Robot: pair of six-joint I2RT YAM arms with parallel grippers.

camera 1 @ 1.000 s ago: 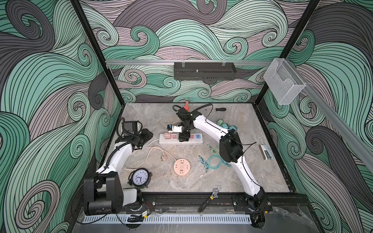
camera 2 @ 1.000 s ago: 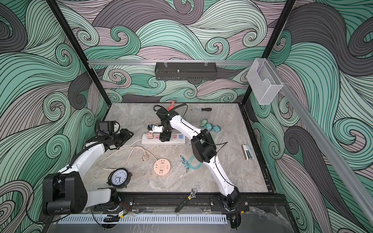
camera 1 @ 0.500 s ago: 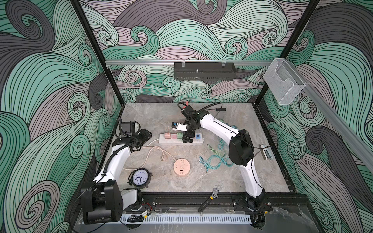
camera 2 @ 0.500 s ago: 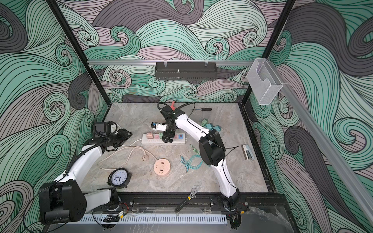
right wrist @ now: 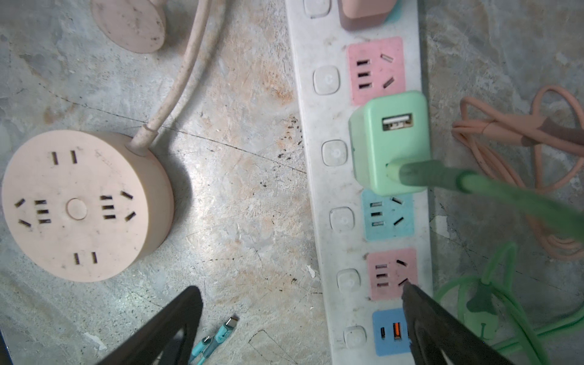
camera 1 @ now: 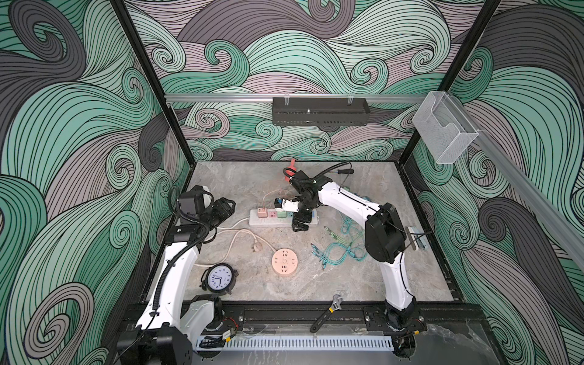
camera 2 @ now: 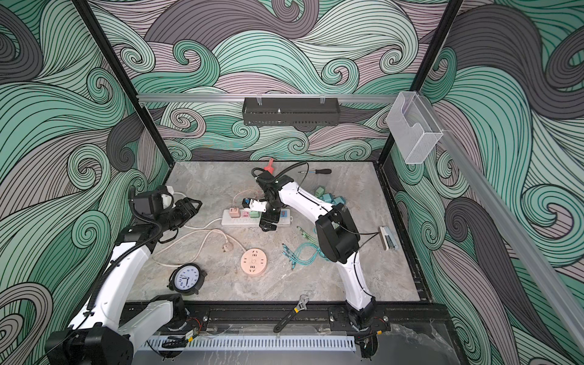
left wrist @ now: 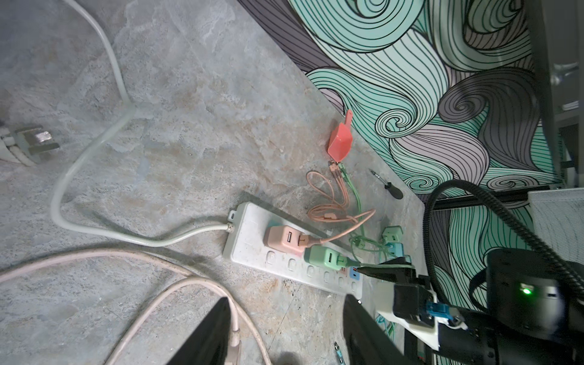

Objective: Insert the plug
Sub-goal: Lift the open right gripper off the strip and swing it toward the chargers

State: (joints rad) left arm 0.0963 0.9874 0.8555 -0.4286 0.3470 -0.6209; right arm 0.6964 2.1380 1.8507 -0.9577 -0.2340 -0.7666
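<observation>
While the green plug (camera 1: 282, 214), seemingly a light, rigid, smooth block best pinched across its flat sides, sits in the power strip (camera 1: 268, 222) mid-frame in a top view, the right gripper (right wrist: 299, 287) gapes wide and empty above it and the left gripper (left wrist: 286, 298) stands half-spread, holding nothing.

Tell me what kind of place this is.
Probably a robot test cell: two white arms bolted to a front rail, wave-printed enclosure walls, and scattered props such as a power strip and clock.

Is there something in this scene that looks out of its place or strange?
Yes. An adjustable wrench lies mostly on the black front frame, with only its head reaching the marble table. Also, the white power strip is stained with dirt marks around its sockets.
</observation>
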